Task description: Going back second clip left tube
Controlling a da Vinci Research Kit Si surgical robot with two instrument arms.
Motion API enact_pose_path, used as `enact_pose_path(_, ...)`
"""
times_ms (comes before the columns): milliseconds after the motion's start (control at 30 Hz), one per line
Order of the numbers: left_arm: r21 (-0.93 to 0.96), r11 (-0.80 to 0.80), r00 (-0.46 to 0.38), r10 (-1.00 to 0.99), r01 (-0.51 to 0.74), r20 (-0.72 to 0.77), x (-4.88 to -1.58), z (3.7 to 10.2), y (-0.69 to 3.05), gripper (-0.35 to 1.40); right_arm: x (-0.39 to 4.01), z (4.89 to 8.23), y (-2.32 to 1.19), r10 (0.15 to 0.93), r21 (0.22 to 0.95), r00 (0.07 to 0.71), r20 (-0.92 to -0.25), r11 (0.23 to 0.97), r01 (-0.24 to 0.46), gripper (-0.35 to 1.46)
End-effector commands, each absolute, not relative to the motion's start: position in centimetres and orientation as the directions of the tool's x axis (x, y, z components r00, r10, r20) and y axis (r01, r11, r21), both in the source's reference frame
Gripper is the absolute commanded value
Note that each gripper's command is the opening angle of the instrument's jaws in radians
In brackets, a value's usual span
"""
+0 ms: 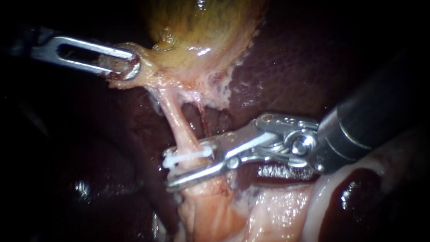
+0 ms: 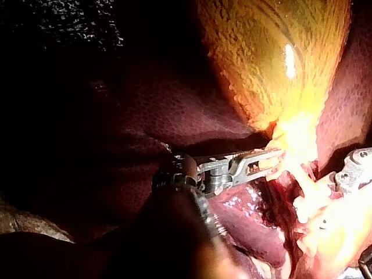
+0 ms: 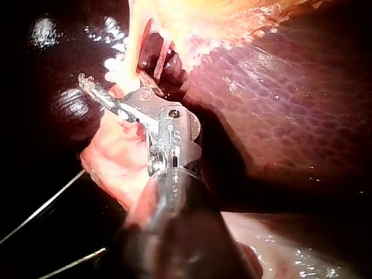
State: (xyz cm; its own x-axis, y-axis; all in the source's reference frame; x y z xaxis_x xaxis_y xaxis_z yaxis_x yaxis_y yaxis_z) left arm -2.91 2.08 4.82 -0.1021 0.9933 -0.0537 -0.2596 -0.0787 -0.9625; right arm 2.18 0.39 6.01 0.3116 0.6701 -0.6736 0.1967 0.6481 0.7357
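Status: left claw [image 1: 127, 67] clamped on gallbladder [image 1: 197, 27] neck, pulling left tube [image 1: 177, 121] taut. Right claw [image 1: 172, 170] apart, straddling tube. White clip [image 1: 186, 157] sits between its tips, so retreat looks clear.

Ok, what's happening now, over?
Left instrument jaws shut on gallbladder. Right instrument jaws open, straddling tube. White clip on tube between them. Nothing seen blocking.

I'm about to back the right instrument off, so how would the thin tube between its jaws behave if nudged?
Probably floppy: the tube is thin and only looks straight because the left instrument holds the gallbladder taut. Likely slippery, given its wet sheen. The clip might snag on the right instrument's open jaws.
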Motion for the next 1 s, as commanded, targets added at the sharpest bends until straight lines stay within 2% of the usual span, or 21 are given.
enact_pose_path(33,-0.963,-0.079,-0.103,0.993,-0.259,-0.054,-2.91,4.82,2.08,-0.35,2.17,6.03,0.41,0.653,0.715,0.301,-0.695,0.674,0.187,0.49)
enact_pose_path(300,-0.963,-0.079,-0.103,0.993,-0.258,-0.054,-2.91,4.80,2.07,-0.35,1.95,6.08,0.56,0.513,0.560,0.261,-0.818,0.814,0.156,0.50)
enact_pose_path(500,-0.963,-0.079,-0.104,0.993,-0.257,-0.054,-2.88,4.80,2.06,-0.35,1.64,5.87,0.64,0.445,0.495,0.265,-0.855,0.854,0.161,0.50)
enact_pose_path(667,-0.963,-0.080,-0.105,0.993,-0.257,-0.054,-2.87,4.80,2.06,-0.35,1.28,5.66,0.66,0.363,0.442,0.341,-0.867,0.876,0.191,0.50)
enact_pose_path(1000,-0.963,-0.080,-0.105,0.993,-0.257,-0.054,-2.88,4.81,2.06,-0.35,0.73,5.47,0.62,0.315,0.393,0.339,-0.886,0.900,0.190,0.50)
